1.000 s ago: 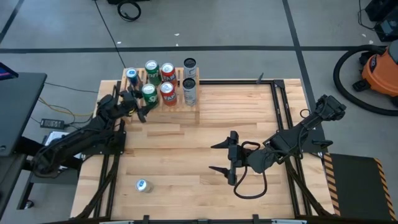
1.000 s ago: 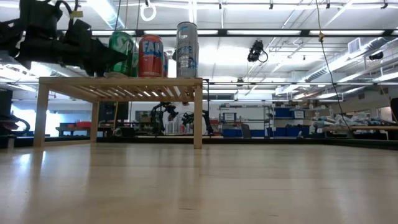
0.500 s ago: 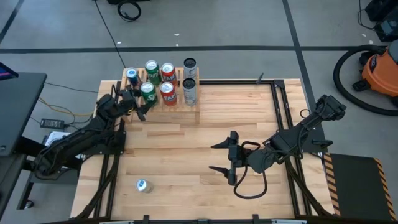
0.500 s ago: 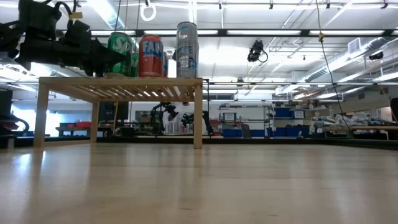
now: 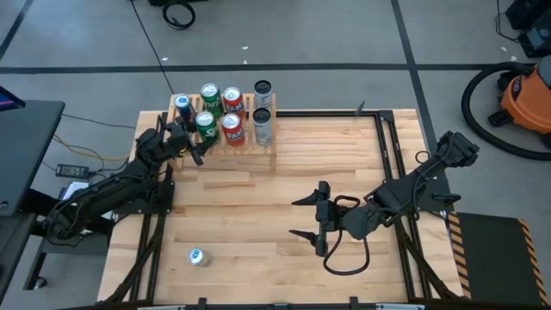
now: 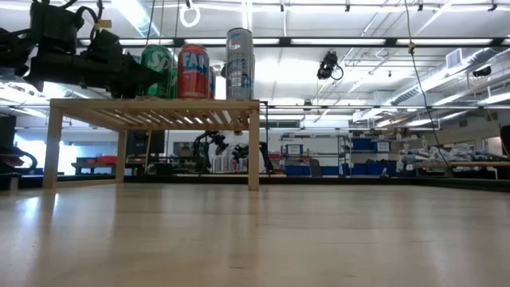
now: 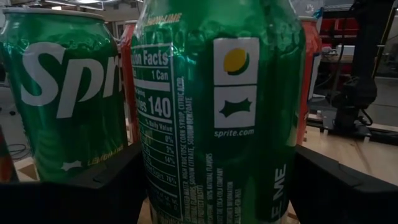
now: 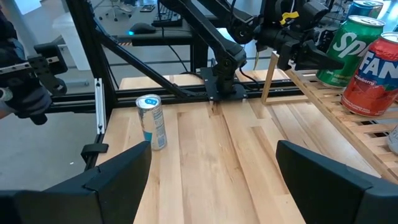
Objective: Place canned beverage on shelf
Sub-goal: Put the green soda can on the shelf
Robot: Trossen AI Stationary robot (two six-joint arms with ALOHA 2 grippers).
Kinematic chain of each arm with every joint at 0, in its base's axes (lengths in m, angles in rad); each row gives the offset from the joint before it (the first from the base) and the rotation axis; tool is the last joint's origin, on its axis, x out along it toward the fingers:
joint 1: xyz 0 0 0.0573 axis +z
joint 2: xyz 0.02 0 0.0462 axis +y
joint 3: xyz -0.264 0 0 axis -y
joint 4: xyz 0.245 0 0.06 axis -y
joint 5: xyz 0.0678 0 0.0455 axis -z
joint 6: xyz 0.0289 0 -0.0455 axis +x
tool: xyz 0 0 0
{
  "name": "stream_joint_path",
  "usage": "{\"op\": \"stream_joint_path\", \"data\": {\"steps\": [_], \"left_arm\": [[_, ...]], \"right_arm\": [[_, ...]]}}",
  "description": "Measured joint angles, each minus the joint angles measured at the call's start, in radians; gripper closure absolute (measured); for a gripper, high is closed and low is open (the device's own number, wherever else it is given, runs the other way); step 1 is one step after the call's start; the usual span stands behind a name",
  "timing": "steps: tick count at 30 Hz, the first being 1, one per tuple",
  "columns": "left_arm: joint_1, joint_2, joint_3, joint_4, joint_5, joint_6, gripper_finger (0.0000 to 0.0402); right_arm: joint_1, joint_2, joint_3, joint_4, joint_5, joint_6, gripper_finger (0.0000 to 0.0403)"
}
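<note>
Green can (image 5: 205, 124) moved onto shelf (image 5: 258, 148); L pincer (image 5: 195, 140) loosening around it; R pincer (image 5: 306, 217) released.

I see the light-wood table (image 5: 284, 181) carrying the shelf (image 5: 225, 142), a slatted rack on short legs at its far left corner. On the shelf stand a blue can (image 5: 182, 104), two green cans (image 5: 209, 94) and (image 5: 205, 126), two red cans (image 5: 231, 99) and (image 5: 231, 127), and two silver cans (image 5: 263, 89) and (image 5: 263, 119). Well apart from the shelf, near the table's front left, a small blue-and-silver can (image 5: 197, 257) stands alone.
</note>
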State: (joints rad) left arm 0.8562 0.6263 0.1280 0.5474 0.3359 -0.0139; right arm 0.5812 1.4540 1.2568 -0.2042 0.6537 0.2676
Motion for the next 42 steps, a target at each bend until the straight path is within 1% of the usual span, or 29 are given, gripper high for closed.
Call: {"op": "stream_joint_path", "data": {"steps": [5,8,12,20,25,42], "left_arm": [[0.0,0.0,0.0,0.0,0.0,-0.004,0.0084],[0.0,0.002,-0.003,0.02,-0.003,-0.057,0.0084],[-0.001,0.002,-0.004,0.033,0.018,-0.064,0.0084],[-0.001,0.003,-0.004,0.037,0.054,-0.038,0.0084],[-0.002,0.003,-0.005,0.037,0.056,0.021,0.0084],[-0.001,0.003,-0.005,0.04,0.052,0.054,0.0084]], "right_arm": [[-0.001,0.0,0.0,0.0,0.0,0.002,0.0048],[-0.001,0.0,0.0,0.0,0.0,0.002,0.0048],[-0.001,0.0,0.0,0.0,0.0,0.002,0.0048],[-0.001,0.0,0.0,0.01,0.0,0.002,0.0048],[-0.001,0.0,0.0,0.016,0.0,0.002,0.0048],[-0.001,0.0,0.0,0.016,0.0,0.0,0.0048]]}}
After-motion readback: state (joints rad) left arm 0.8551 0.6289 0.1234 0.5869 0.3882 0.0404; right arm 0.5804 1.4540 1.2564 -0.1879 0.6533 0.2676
